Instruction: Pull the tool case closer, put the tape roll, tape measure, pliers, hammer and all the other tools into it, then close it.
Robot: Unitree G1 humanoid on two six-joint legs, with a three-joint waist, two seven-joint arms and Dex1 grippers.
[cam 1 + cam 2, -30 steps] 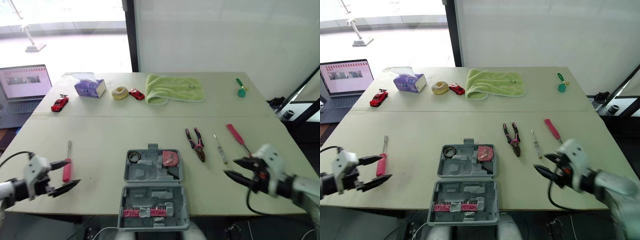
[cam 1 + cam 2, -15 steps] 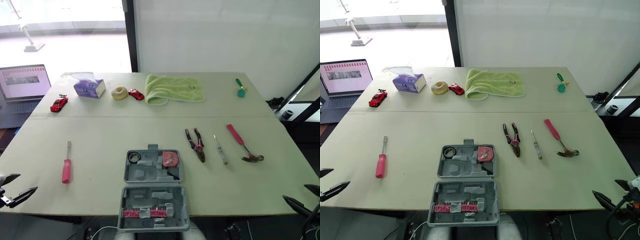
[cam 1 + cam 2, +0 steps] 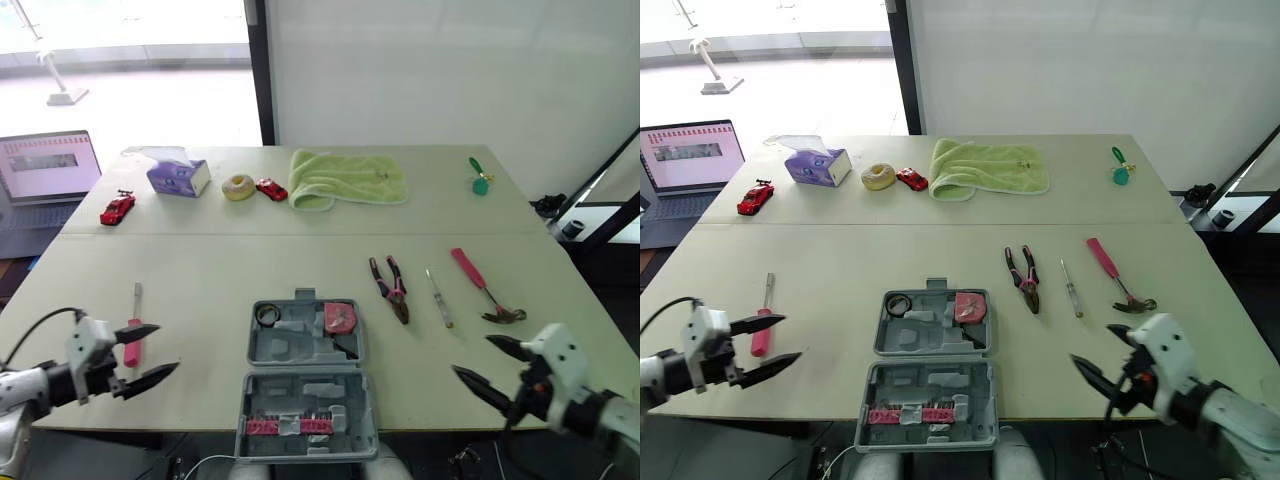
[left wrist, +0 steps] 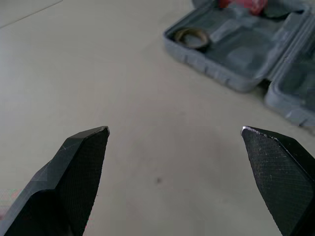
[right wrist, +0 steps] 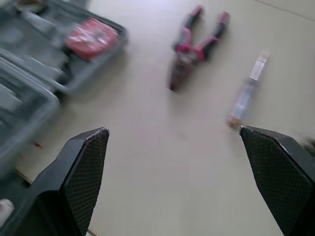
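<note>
The left pincer (image 3: pixel 167 347) hangs over the near edge of the table (image 3: pixel 220 270), its two black fingers spread wide with nothing between them. Its farther finger crosses in front of the red-handled screwdriver (image 3: pixel 132 350); whether they touch cannot be told. To this pincer's right, near it but apart, lies the tool case (image 3: pixel 300 395), open and flat. The half farther from the robot holds a dark tape roll (image 3: pixel 268 314) in the corner nearest this pincer and a red tape measure (image 3: pixel 340 317) in the other far corner. The nearer half carries a row of pink bits (image 3: pixel 290 427).

The right pincer (image 3: pixel 472 354) hangs over the same near edge on the case's other side, also opened wide and empty. Just beyond its farther finger lies the hammer (image 3: pixel 478 285) with its pink handle pointing away. Beyond the pincer and to its left are a small clear-handled screwdriver (image 3: pixel 438 298) and then the pliers (image 3: pixel 392 288), between that screwdriver and the case.

Well beyond both pincers, along the far part of the table, sit a green towel (image 3: pixel 348 178), a pale yellow ring (image 3: pixel 238 186), two red toy cars (image 3: pixel 118 208), a tissue box (image 3: pixel 178 177) and a small green object (image 3: pixel 481 178). A laptop (image 3: pixel 45 170) stands far off past the left pincer.
</note>
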